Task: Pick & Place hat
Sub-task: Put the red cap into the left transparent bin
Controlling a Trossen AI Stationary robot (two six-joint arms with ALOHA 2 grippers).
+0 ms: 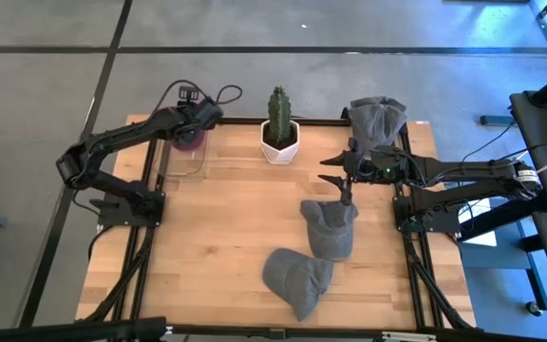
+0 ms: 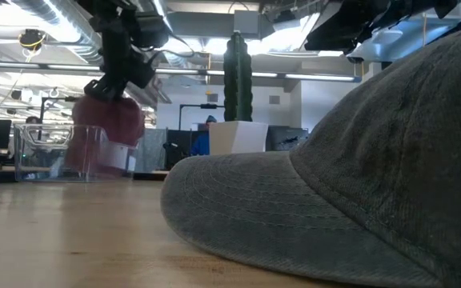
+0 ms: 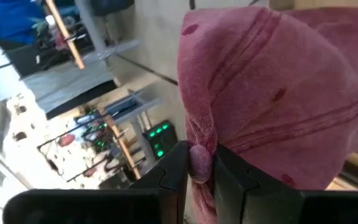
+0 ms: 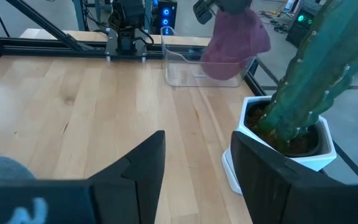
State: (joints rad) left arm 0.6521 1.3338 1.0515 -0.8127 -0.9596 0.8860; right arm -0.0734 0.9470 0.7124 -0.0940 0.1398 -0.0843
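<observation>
- High view: the left claw [image 1: 194, 128] hangs over the clear box [image 1: 184, 157] at the worktop's [image 1: 216, 247] far left corner, with the pink hat [image 1: 190, 141] directly under it. The right claw [image 1: 342, 171] waits apart and empty, well away, by the cactus pot [image 1: 279, 142].
- Low view: the pink hat [image 2: 106, 132] dangles partly inside the clear box [image 2: 54, 152].
- Left wrist view: the fingers [image 3: 229, 180] pinch a fold of pink hat [image 3: 272, 93]; the release drops straight down.
- Right wrist view: the hat [image 4: 235, 38] sits above the box [image 4: 204, 65].
</observation>
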